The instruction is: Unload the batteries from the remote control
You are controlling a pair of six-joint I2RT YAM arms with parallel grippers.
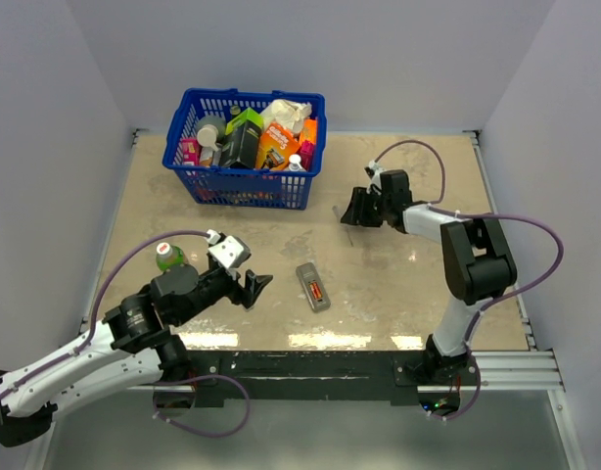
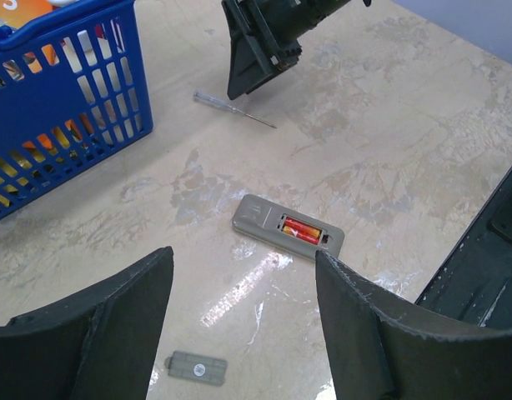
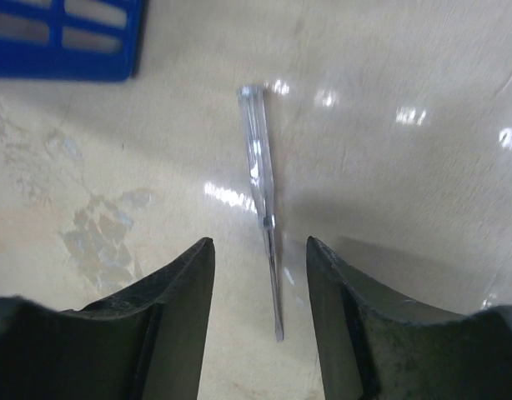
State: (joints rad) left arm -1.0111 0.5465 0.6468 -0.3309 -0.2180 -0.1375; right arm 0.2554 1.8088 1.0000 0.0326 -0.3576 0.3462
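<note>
Remote control back-up on the table, red-orange batteries lying in its open recess.
Just ahead of the left gripper, in line with the gap between its widely parted fingers, touching neither; small grey cover piece below, nearer the left finger. Right gripper well apart, fingers also spread, thin grey tool flat in the gap, handle pointing ahead; blue basket beyond.
</note>
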